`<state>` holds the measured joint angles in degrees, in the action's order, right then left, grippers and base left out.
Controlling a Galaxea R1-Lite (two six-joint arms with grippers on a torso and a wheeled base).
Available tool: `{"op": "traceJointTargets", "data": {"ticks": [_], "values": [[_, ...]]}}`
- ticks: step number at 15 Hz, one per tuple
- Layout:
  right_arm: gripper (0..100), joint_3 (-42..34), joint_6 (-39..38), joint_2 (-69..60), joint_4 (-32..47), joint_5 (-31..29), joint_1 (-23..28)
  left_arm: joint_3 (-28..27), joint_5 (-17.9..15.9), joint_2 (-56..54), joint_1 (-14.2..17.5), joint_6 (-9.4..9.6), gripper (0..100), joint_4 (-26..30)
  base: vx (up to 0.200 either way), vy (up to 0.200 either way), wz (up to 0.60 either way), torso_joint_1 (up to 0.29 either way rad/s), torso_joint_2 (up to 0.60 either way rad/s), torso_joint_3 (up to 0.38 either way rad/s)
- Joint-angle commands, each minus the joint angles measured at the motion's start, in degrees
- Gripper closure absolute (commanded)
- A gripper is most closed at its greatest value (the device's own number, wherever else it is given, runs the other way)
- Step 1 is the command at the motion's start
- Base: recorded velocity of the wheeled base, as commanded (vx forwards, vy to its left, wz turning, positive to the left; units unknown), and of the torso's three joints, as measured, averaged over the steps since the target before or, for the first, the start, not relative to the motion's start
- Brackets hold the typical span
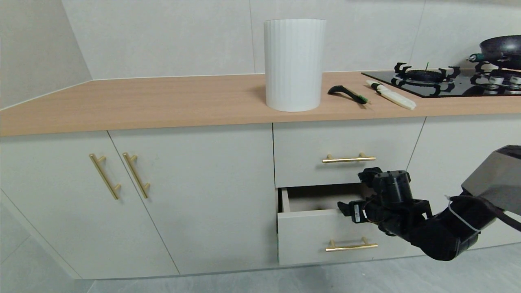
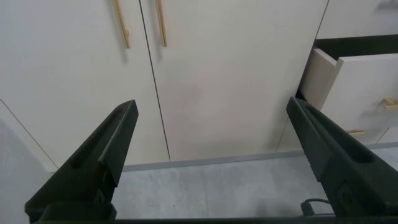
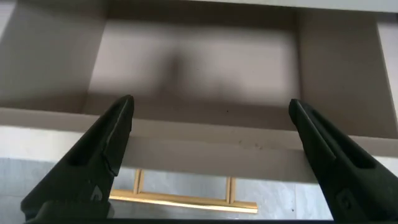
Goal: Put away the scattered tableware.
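Observation:
Two utensils lie on the wooden counter [image 1: 163, 101]: a black scoop with a green-tipped handle [image 1: 347, 93] and a white utensil [image 1: 391, 95] beside it. Below them the lower drawer [image 1: 309, 232] is pulled partly out. My right gripper [image 1: 356, 203] hangs at the drawer's top front edge. In the right wrist view the right gripper [image 3: 211, 106] is open, its fingers [image 3: 106, 143] spread over the bare drawer inside [image 3: 199, 56], holding nothing. My left gripper [image 2: 211, 109] is open and empty, low before the cabinet doors [image 2: 217, 81].
A tall white ribbed canister [image 1: 294, 65] stands on the counter left of the utensils. A black hob [image 1: 439, 83] with a pan [image 1: 502, 47] is at the right. Gold handles sit on the upper drawer [image 1: 349, 158], lower drawer [image 1: 351, 245] and cabinet doors [image 1: 136, 175].

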<state>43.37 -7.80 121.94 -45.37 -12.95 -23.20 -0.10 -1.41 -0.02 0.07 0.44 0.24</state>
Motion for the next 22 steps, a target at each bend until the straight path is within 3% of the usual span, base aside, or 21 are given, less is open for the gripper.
{"op": "traceJointTargets", "data": {"ticks": [1, 7, 15, 22], "values": [[0, -0.13, 0.16, 0.49, 1.34, 0.03, 0.08, 0.01, 0.01, 0.02, 0.01, 0.0, 0, 0.02, 0.0, 0.0, 0.0, 0.0, 0.0, 0.0], [0, -0.04, 0.16, -3.99, 9.07, 0.73, 0.0, 0.01, 0.01, 0.02, 0.01, 0.0, 0, 0.02, 0.0, 0.0, 0.0, 0.0, 0.0, 0.0], [0, 1.1, 0.33, -14.72, 30.61, 4.86, -1.41, 0.01, 0.01, 0.02, 0.01, 0.0, 0, 0.02, 0.0, 0.0, 0.0, 0.0, 0.0, 0.0], [0, 0.92, 4.9, -16.21, 40.45, 4.95, -2.9, 0.01, 0.01, 0.02, 0.01, 0.0, 0, 0.02, 0.0, 0.0, 0.0, 0.0, 0.0, 0.0]]}}
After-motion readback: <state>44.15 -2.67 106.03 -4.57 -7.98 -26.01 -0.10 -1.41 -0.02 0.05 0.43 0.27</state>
